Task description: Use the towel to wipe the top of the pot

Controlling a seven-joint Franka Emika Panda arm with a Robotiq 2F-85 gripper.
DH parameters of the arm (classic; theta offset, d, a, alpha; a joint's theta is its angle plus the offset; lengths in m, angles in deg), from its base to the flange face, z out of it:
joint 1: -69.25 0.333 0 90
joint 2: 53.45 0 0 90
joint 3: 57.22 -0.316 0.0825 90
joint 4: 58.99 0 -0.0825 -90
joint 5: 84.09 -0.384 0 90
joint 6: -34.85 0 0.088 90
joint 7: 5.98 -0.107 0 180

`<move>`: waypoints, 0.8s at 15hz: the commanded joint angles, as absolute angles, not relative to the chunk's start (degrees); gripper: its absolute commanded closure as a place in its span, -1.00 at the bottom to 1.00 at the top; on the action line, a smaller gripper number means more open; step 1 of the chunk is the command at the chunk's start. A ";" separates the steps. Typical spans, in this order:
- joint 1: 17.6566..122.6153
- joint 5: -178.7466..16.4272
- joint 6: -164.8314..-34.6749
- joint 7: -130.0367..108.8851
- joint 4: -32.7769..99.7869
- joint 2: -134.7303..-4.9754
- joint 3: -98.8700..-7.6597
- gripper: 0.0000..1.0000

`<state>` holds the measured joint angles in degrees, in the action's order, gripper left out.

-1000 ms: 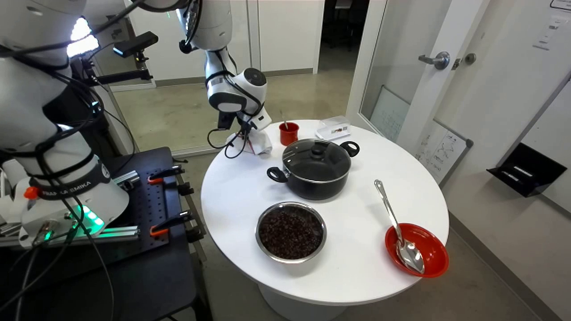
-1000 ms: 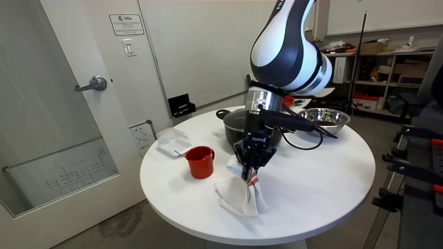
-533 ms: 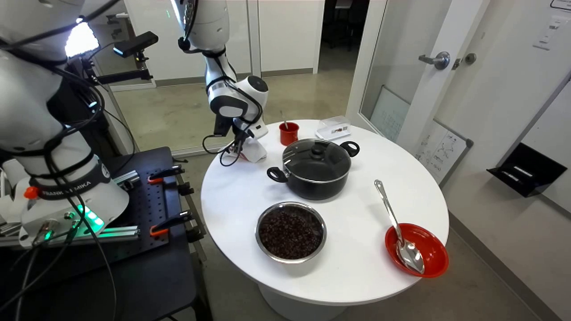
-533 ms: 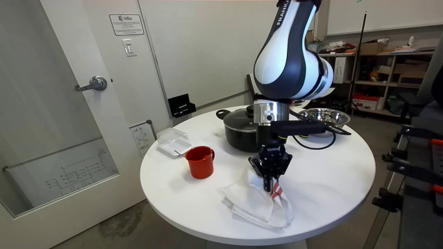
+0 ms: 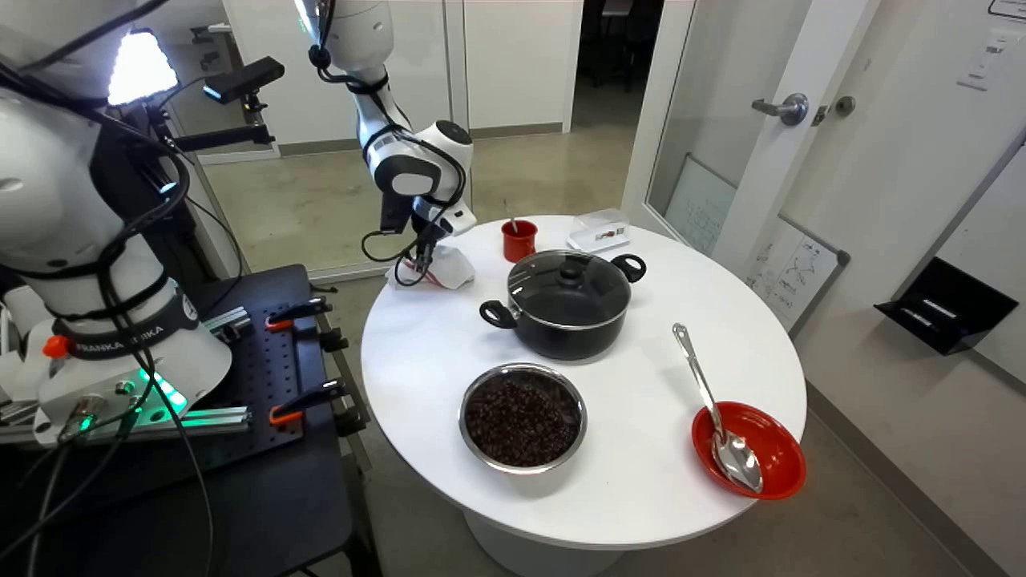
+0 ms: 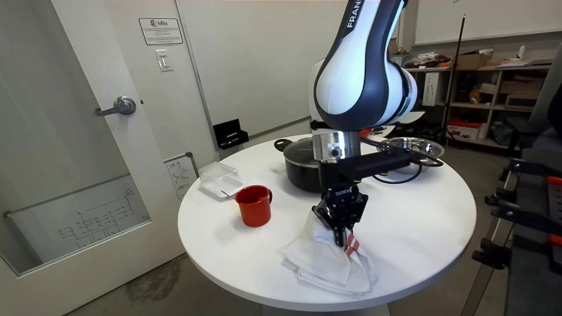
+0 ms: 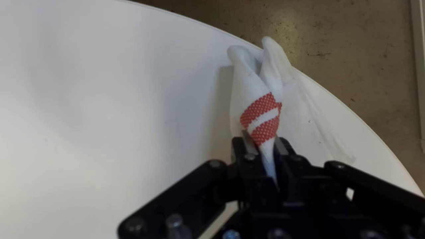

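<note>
My gripper (image 6: pixel 340 239) is shut on the towel (image 6: pixel 325 265), a white cloth with a red stripe. In the wrist view the cloth (image 7: pixel 247 79) is pinched between both fingers (image 7: pixel 239 149) and flares out beyond them towards the table's edge. Its lower folds spread low over the table top; how much rests on it I cannot tell. The black pot (image 5: pixel 569 316) stands upright with its glass lid and knob on, apart from towel and gripper. In an exterior view the arm hides part of the pot (image 6: pixel 300 171).
A red cup (image 6: pixel 254 208) with a thin stick in it stands between the towel and a clear plastic box (image 6: pixel 219 182). Across the table are a steel bowl (image 6: pixel 428 163) with dark contents and a red bowl (image 5: pixel 785 453) with a spoon. The round table's edge (image 6: pixel 263 293) lies close to the towel.
Still gripping the towel, my gripper has moved away from the pot and cup towards the table's edge, mostly in the first half second. The towel's folds have spread wider. Pot and cup have not moved.
</note>
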<state>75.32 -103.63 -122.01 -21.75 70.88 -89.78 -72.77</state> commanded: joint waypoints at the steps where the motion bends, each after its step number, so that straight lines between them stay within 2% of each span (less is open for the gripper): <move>1: 77.87 -103.19 -122.46 -22.07 70.36 -88.68 -70.93 0.94; 7: 85.90 -96.04 -112.29 -31.01 68.70 -88.67 -61.74 0.94; 12: 92.53 -87.29 -112.37 -36.77 67.78 -88.80 -55.28 0.94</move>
<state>87.55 -92.88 -114.47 -31.68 68.73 -89.33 -60.09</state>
